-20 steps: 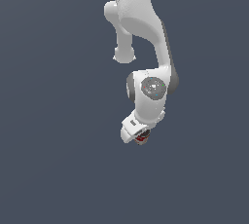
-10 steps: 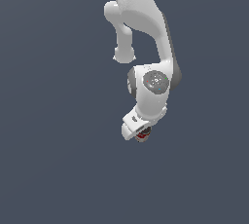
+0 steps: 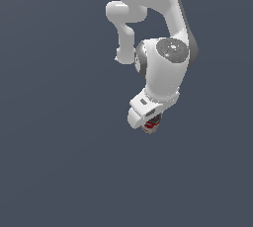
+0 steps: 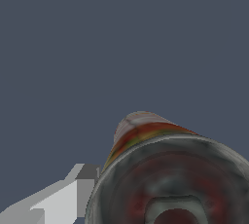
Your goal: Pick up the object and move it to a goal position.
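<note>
The object (image 3: 150, 125) is a small can with a red-and-white label and dark grey ends. In the exterior view only its lower part shows, under the white hand. My gripper (image 3: 149, 121) is shut on it. In the wrist view the object (image 4: 165, 174) fills the near corner, its grey end turned to the camera and the label running away from it. One white finger (image 4: 73, 194) lies against its side. The other finger is hidden behind the can.
A plain dark blue-grey surface (image 3: 59, 162) fills the background in both views. The white arm (image 3: 165, 68) bends down from the exterior view's top edge. No other objects and no goal marker show.
The hand with the can has shifted slightly up and toward the exterior view's right as the forearm swung. The can stays in the grip.
</note>
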Tool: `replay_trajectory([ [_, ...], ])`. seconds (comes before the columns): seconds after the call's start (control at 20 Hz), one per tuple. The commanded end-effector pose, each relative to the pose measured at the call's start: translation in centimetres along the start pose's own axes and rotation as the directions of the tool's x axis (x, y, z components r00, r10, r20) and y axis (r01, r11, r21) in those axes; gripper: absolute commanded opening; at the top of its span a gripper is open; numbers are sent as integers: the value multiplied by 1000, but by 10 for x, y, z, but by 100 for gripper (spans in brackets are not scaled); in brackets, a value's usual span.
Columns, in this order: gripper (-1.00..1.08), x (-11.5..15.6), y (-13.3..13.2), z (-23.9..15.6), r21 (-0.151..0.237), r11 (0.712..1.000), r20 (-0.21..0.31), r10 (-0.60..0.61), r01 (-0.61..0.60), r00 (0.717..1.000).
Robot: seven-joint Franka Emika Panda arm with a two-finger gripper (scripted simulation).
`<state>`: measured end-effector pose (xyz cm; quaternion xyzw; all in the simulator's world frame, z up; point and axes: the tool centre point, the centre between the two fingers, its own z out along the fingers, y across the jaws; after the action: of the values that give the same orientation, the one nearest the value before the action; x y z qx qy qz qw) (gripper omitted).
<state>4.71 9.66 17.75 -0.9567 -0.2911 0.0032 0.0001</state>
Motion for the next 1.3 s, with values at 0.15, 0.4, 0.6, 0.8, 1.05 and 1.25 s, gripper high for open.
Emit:
replay_trajectory([
  [0.15, -100, -2, -16, -67, -3, 1000, -5, -1, 1, 1000],
  [0.4, -100, -4, -31, -126, -3, 1000, -5, -1, 1, 1000],
  [0.6, -100, -5, -42, -172, -2, 1000, -5, -1, 1, 1000],
  [0.8, -100, -6, -52, -216, -2, 1000, -5, -1, 1, 1000],
  [1.05, -100, -6, -64, -267, -2, 1000, -6, -1, 1, 1000],
  [1.25, -100, -6, -71, -299, -2, 1000, -6, 0, 0, 1000],
])
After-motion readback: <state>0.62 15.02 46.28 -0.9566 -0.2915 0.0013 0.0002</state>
